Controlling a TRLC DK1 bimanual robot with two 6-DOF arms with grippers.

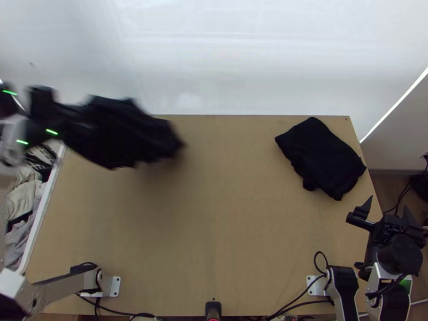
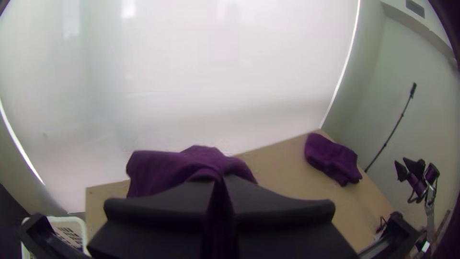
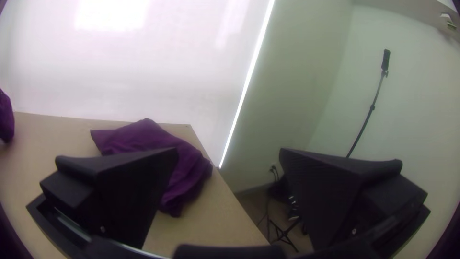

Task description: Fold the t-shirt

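Black and loosely gathered, the t-shirt point(image 1: 125, 134) is hanging from the left pincer point(image 2: 220, 179), its bulk spreading beyond the fingertips and, it seems, clear of the far left part of the bench point(image 1: 230, 214). That pincer is pressing its fingers together on a bunched part of the cloth; which part, I cannot tell. On the other side, the right pincer point(image 1: 388, 204) is standing wide apart, gripping nothing, near the bench's right edge. A second dark bundle point(image 1: 321, 158) is lying ahead of it and slightly inward, well apart from the left pincer; it is looking compact, probably folded or partly so, with an uneven edge sticking out. As for progress, the held t-shirt is showing no neat fold, so its job is likely only beginning: laying it down, spreading it flat, folding it, all of that is still waiting. Counting up, two pincers are sharing one bench, with one t-shirt held and one bundle lying; beside the bench, outward of the left pincer, one basket point(image 1: 43, 214) is holding several garments point(image 1: 24, 200), overlapping too much for an exact count.
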